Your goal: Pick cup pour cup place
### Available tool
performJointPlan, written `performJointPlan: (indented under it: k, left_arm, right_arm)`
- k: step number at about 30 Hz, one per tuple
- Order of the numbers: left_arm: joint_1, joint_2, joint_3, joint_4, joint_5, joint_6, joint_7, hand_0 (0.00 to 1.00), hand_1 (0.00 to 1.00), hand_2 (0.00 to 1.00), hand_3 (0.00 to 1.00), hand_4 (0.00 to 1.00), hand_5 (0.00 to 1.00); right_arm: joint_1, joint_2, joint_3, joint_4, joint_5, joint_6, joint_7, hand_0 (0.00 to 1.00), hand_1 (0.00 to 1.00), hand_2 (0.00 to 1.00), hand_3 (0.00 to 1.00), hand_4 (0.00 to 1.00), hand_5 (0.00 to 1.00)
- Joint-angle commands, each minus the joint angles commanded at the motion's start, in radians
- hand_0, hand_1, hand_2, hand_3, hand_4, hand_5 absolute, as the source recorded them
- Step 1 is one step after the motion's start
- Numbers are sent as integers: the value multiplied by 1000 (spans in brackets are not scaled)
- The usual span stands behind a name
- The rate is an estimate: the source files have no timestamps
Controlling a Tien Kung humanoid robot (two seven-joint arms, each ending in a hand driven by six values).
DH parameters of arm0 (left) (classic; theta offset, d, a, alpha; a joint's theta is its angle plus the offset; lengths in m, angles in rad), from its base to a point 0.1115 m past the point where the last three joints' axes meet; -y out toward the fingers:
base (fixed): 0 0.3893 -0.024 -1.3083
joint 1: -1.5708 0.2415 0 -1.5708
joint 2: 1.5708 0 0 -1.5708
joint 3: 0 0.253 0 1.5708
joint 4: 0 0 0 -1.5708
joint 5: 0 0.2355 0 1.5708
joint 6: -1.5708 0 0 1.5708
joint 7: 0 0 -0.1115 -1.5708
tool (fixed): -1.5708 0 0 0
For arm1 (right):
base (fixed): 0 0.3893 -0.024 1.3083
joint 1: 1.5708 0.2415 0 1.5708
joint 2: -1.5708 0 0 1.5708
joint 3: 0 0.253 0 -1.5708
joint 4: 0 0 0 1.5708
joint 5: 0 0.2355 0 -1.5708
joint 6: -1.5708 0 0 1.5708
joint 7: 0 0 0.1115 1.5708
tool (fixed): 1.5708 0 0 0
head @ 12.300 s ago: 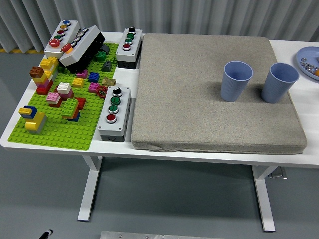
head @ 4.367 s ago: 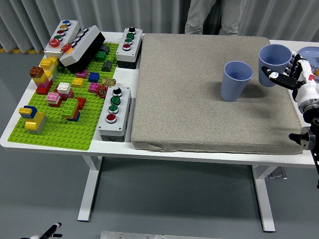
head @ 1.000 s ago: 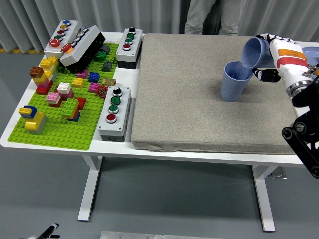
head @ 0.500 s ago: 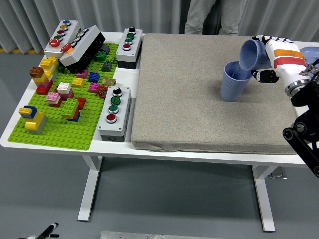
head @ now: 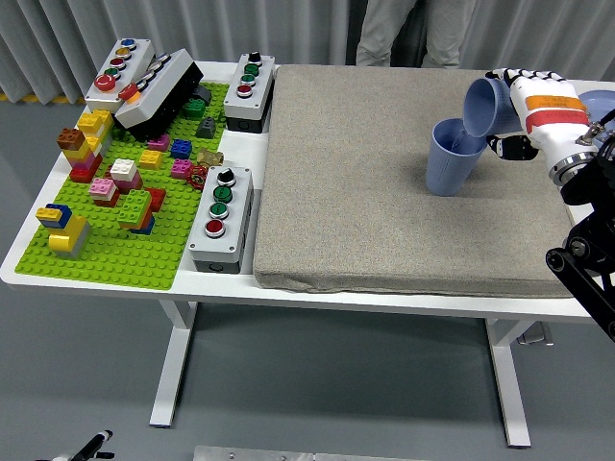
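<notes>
A blue cup stands upright on the grey mat, right of its middle. My right hand is shut on a second blue cup, which is tipped on its side with its mouth pointing left and down over the standing cup's rim. The held cup's lip hangs just above the far right edge of the standing cup. I cannot see what passes between them. Only the tip of my left hand is in view, at the bottom left.
A green brick baseplate with several coloured bricks fills the table's left. Grey button boxes stand around it. A blue plate with small items sits at the far right edge. A person's legs show beyond the table.
Over the last second the held cup stayed tipped over the standing cup, with only a slight shift of my right hand. Earlier it was lifted off the mat and carried left.
</notes>
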Motion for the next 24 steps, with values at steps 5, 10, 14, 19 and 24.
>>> performJointPlan:
  k: [5, 10, 14, 19, 24]
  left_arm:
    - [-1, 1, 2, 0, -1, 0, 0, 840, 827, 896, 790, 643, 998]
    - [-1, 1, 2, 0, -2, 0, 0, 840, 827, 896, 789, 643, 997]
    - [-1, 1, 1, 0, -1, 0, -1, 840, 827, 896, 789, 643, 997]
    - [-2, 1, -1, 0, 1, 0, 0, 840, 827, 896, 789, 643, 997]
    - [-3, 1, -2, 0, 1, 0, 0, 840, 827, 895, 789, 644, 998]
  right_arm:
    - [13, -15, -26, 0, -9, 8, -16, 868, 724, 619, 710, 767, 224]
    - [23, -28, -48, 5, -10, 12, -27, 868, 724, 619, 710, 767, 224]
    - [26, -31, -56, 8, -19, 11, -37, 880, 723, 618, 707, 767, 223]
    - [29, -31, -60, 7, -33, 16, -63, 889, 725, 618, 707, 767, 222]
    - [31, -31, -60, 2, -27, 14, -61, 897, 724, 618, 707, 769, 224]
